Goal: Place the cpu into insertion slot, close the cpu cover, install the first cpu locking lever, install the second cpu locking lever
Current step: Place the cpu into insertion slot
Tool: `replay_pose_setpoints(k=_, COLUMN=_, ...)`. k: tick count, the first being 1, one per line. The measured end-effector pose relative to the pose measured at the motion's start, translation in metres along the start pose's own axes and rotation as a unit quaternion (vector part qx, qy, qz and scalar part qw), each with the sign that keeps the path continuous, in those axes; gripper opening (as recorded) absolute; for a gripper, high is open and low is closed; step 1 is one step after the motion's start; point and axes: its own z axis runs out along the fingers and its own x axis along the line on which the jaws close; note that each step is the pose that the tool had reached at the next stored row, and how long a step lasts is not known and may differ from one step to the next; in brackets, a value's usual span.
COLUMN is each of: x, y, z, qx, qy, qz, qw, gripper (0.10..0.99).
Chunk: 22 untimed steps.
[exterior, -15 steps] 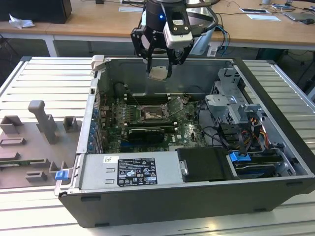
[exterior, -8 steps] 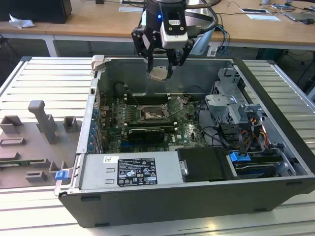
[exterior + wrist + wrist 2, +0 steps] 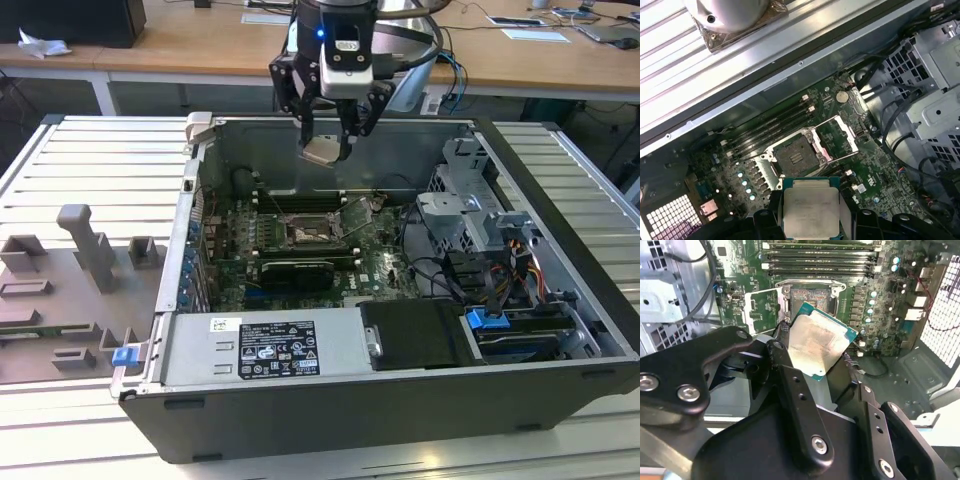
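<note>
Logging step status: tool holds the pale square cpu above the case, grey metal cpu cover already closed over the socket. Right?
No. In the first wrist view the thin grey metal cpu cover stands flipped open beside the dark-framed square insertion slot. The tool does hold the pale silver square cpu above the dark grey case.

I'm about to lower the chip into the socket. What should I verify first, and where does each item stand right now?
1. Pale silver square cpu clamped in the black gripper: ok.
2. Dark-framed square insertion slot empty: ok.
3. Thin grey metal cpu cover swung open beside the slot: ok.
4. Cpu edges square with the slot: not ok, it looks turned against it in both wrist views.
5. Cpu's keyed corner matched to the slot: cannot tell.
</note>
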Motion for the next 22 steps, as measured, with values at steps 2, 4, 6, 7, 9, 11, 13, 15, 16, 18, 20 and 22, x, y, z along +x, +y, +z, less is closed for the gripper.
replay_pose_setpoints(k=2, x=0.0000, y=0.0000, z=0.0002, qx=0.0007, qy=-0.0015, qz=0.017, qw=0.9999, gripper=0.541)
replay_pose_setpoints(k=4, x=0.0000, y=0.0000, z=0.0003, qx=0.0010, qy=-0.0024, qz=0.028, qw=0.9996, gripper=0.541)
replay_pose_setpoints(k=6, x=0.0000, y=0.0000, z=0.0004, qx=0.0015, qy=-0.0034, qz=0.040, qw=0.9992, gripper=0.541)
replay_pose_setpoints(k=7, x=0.0000, y=0.0000, z=0.0005, qx=0.0017, qy=-0.0041, qz=0.047, qw=0.9989, gripper=0.541)
replay_pose_setpoints(k=9, x=0.0000, y=0.0000, z=0.0006, qx=0.0022, qy=-0.0051, qz=0.058, qw=0.9983, gripper=0.541)
replay_pose_setpoints(k=11, x=0.0000, y=0.0000, z=0.0008, qx=0.0026, qy=-0.0065, qz=0.078, qw=0.9970, gripper=0.541)
replay_pose_setpoints(k=13, x=-0.0001, y=0.0000, z=0.0010, qx=0.0028, qy=-0.0075, qz=0.092, qw=0.9958, gripper=0.541)
replay_pose_setpoints(k=15, x=0.0000, y=-0.0001, z=0.0011, qx=0.0029, qy=-0.0082, qz=0.101, qw=0.9949, gripper=0.541)
replay_pose_setpoints(k=16, x=0.0000, y=-0.0001, z=0.0011, qx=0.0030, qy=-0.0085, qz=0.105, qw=0.9944, gripper=0.541)
replay_pose_setpoints(k=18, x=0.0000, y=-0.0001, z=0.0012, qx=0.0031, qy=-0.0091, qz=0.114, qw=0.9935, gripper=0.541)
replay_pose_setpoints(k=20, x=0.0000, y=-0.0001, z=0.0013, qx=0.0032, qy=-0.0098, qz=0.123, qw=0.9924, gripper=0.541)
replay_pose_setpoints(k=22, x=0.0000, y=-0.0001, z=0.0014, qx=0.0033, qy=-0.0104, qz=0.132, qw=0.9912, gripper=0.541)
